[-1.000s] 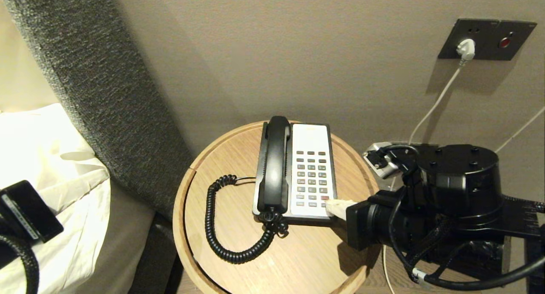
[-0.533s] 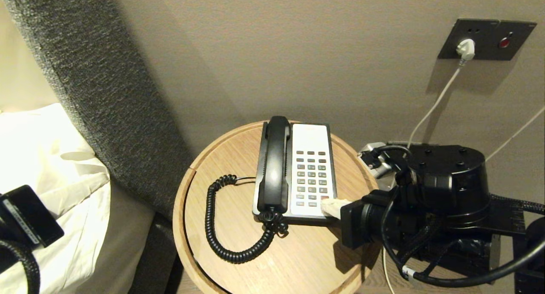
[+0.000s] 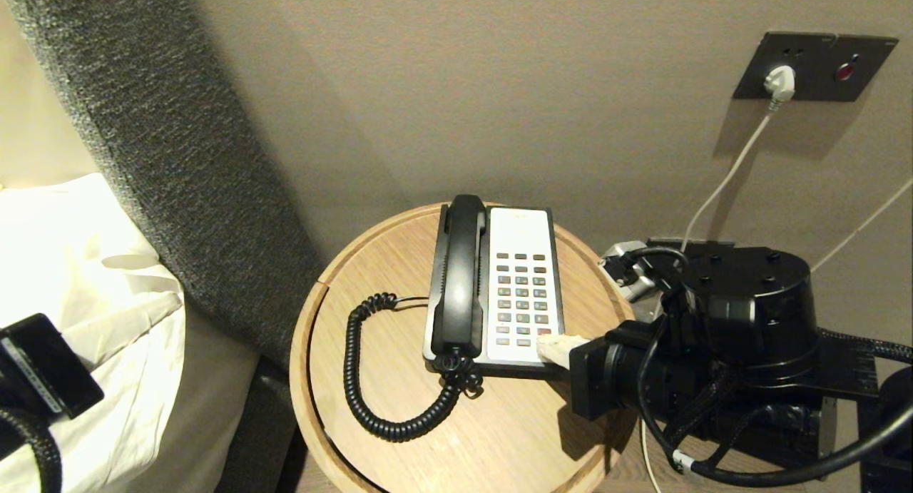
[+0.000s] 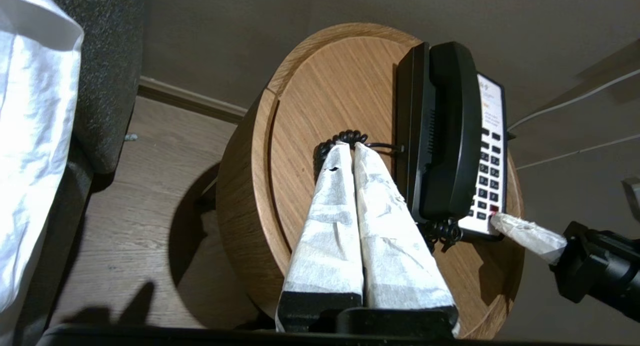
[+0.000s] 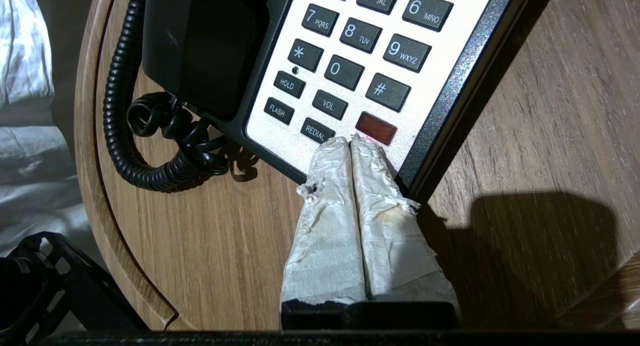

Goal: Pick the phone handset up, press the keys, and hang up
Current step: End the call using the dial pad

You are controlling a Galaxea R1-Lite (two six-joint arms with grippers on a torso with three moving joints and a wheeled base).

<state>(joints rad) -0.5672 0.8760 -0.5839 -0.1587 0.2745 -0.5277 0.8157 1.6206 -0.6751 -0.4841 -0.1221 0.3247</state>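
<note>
The black phone handset (image 3: 460,279) lies in its cradle on the left side of the phone base, on a round wooden table (image 3: 499,436). Its coiled cord (image 3: 371,400) loops over the tabletop to the left. The keys (image 3: 522,297) fill the white faceplate, with the red one (image 5: 376,127) at the near right corner. My right gripper (image 5: 350,140) is shut and empty, its taped tips resting on the faceplate just below the red key and beside REDIAL. My left gripper (image 4: 348,144) is shut and empty, hanging off the table's left side and pointing toward the cord.
A grey upholstered headboard (image 3: 164,158) and a bed with white sheets (image 3: 78,265) stand to the left. Behind the table is a wall with a dark socket plate (image 3: 813,65); a white plug and cable (image 3: 727,179) run down behind my right arm.
My right arm has edged slightly left toward the phone, its tips sliding a little further onto the faceplate's near corner. The handset and left arm have stayed put.
</note>
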